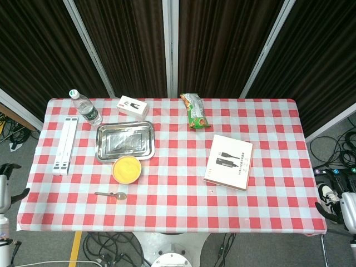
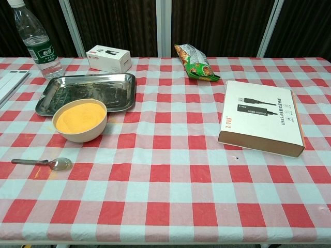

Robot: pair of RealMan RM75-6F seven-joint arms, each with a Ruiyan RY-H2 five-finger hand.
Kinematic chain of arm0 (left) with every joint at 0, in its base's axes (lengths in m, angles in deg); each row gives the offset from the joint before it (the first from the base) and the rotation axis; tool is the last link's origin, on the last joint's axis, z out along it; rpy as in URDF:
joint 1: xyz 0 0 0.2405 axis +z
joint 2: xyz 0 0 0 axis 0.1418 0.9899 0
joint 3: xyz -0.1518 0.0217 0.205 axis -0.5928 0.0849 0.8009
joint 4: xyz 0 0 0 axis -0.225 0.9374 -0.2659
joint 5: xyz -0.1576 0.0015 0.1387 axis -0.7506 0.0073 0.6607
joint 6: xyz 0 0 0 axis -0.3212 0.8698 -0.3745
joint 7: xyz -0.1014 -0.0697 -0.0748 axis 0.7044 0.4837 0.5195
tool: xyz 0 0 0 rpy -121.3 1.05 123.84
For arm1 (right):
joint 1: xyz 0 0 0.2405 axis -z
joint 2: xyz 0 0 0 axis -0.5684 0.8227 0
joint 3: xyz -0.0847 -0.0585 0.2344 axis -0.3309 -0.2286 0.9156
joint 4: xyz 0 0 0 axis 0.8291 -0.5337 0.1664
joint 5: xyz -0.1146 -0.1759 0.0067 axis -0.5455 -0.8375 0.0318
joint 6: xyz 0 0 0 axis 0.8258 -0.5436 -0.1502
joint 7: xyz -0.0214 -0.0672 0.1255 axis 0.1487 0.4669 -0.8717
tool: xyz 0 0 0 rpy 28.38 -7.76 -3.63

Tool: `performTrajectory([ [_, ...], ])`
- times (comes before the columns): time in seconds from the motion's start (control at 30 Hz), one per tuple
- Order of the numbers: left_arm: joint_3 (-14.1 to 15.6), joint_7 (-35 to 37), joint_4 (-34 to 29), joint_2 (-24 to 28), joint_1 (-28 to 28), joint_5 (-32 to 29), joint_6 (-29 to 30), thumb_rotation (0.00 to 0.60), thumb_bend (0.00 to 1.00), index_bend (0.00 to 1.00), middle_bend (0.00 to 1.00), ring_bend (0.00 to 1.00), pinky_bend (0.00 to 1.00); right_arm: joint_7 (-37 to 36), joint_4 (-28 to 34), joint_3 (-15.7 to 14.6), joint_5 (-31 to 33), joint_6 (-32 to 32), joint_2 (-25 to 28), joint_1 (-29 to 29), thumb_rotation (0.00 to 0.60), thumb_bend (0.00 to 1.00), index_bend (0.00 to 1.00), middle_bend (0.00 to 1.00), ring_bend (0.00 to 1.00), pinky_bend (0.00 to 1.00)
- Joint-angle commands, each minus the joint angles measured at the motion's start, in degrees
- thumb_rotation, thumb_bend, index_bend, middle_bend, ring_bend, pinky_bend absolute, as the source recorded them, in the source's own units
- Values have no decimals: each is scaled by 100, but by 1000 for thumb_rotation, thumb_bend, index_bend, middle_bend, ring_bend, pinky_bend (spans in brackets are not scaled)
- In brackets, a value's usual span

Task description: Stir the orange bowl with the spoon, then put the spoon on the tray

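Observation:
The orange bowl [image 1: 127,169] [image 2: 81,120] stands just in front of the steel tray [image 1: 124,141] [image 2: 88,93] on the left half of the table. A metal spoon [image 1: 111,194] [image 2: 44,163] lies flat on the cloth in front of the bowl, with its handle pointing left. My left hand [image 1: 15,193] hangs off the table's left edge, well to the left of the spoon, and holds nothing. My right hand [image 1: 329,210] hangs beyond the front right corner, also holding nothing. Neither hand shows in the chest view.
A water bottle [image 1: 84,107] [image 2: 37,39] and a small white box [image 1: 132,105] [image 2: 108,58] stand behind the tray. A long white box [image 1: 65,146] lies at the left. A snack bag [image 1: 194,111] [image 2: 195,63] and a large flat box [image 1: 228,161] [image 2: 261,118] lie to the right.

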Motion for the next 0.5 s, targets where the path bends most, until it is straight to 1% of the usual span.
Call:
performTrajectory([
  [0.03, 149, 85, 23, 56, 355, 491, 394, 600, 124, 410, 426, 300, 344, 32, 23, -39, -57, -57, -42, 39, 600, 168, 85, 215, 0, 131],
  [0.2, 302, -12, -309, 135, 490, 832, 376, 600, 126, 408, 426, 300, 344, 63, 27, -56, -189, -248, -71, 101, 600, 168, 85, 216, 0, 131],
  [0.27, 310, -30, -360, 149, 502, 879, 310, 600, 126, 408, 426, 300, 344, 71, 23, -62, -211, -291, -68, 121, 600, 167, 85, 216, 0, 131],
  [0.5, 166, -147, -422, 139, 482, 945, 116, 600, 127, 407, 426, 300, 344, 33, -18, -71, -217, -347, -51, 164, 600, 167, 85, 216, 0, 131],
])
